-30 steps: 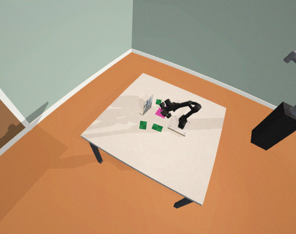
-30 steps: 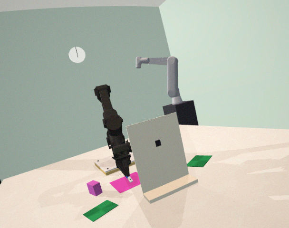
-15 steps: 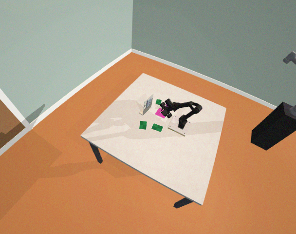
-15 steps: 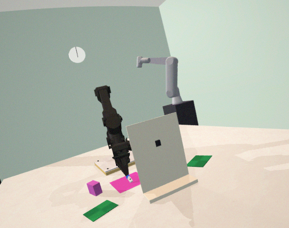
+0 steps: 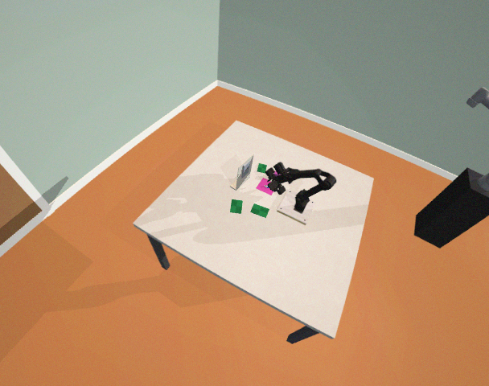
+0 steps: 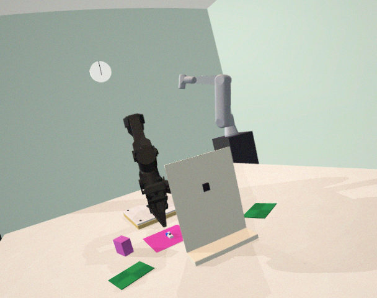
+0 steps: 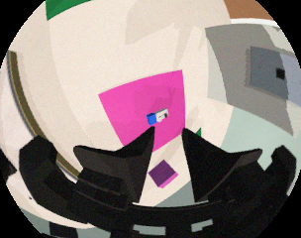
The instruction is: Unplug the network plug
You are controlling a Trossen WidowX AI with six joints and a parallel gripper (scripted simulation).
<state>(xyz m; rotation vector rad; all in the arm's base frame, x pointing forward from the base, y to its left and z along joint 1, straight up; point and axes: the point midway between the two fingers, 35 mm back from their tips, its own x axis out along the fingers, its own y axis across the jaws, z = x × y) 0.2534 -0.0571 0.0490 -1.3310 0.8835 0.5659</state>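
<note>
wrist view: tool (image 7: 169,138), two dark fingers parted, released, gripping nothing; bare gap between the tips. raised above the table (image 6: 310,224), tips pointing down, touching nothing.

network plug (image 7: 157,117): small white-and-blue piece, lying just beyond the fingertips, apart from them, flat on the marked square (image 7: 134,109); out of the socket.

marked square: magenta patch on the table, plug near its middle-right part; in exterior view plug (image 6: 169,235) near the middle of the square.

purple cube (image 6: 123,245): on the table just beside the magenta square, apart from it; in wrist view seen between the fingers, lower down.

upright panel (image 6: 206,202): grey sheet on a pale wooden foot, standing just beside the magenta square; small dark socket (image 6: 206,187) at its middle, vacant.

green patches: three flat on the table, one (image 6: 131,274) in front of the cube, one (image 6: 260,210) behind the panel, a third (image 5: 260,210) seen in top view.

arm (image 6: 145,160): dark, bent down from its pale base plate (image 6: 134,216).

grey arm (image 6: 221,99) on a black pedestal, off the table, well apart.
</note>
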